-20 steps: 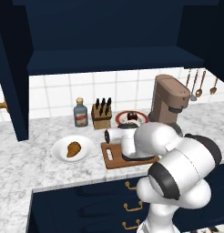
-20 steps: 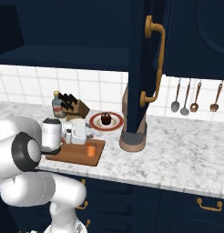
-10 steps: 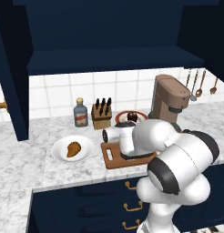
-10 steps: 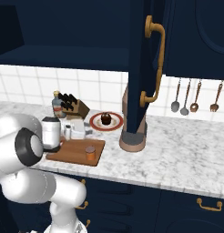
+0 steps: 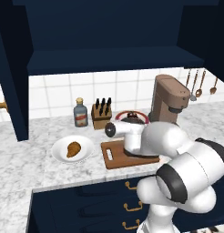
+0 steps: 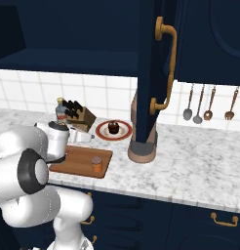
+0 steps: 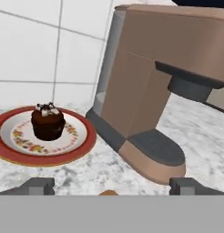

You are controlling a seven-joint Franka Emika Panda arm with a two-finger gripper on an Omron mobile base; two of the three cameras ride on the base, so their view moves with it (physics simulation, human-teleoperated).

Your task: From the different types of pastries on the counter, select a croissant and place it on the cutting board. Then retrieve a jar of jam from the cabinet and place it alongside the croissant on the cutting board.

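A: How is the scene lit?
B: Evenly and softly, as rendered pictures are. The white tiles [image 5: 54,95] and marbled counter [image 6: 200,166] are bright; the cabinet [image 5: 104,32] above is very dark, its inside nearly black.
A: Any shadows or glare?
B: Only faint shadow under the coffee machine [image 7: 150,91]. No glare.
A: Sharp?
B: Slightly soft and low in detail, with no bending at the edges.

Two plates, one white [image 5: 89,146] and one red-rimmed [image 7: 82,148]; one croissant [image 5: 73,149], one cupcake [image 7: 48,121], one jar [image 6: 96,164], one bottle [image 5: 80,113], one cutting board [image 5: 114,159], one knife block [image 5: 102,116], one coffee machine [image 5: 167,98].
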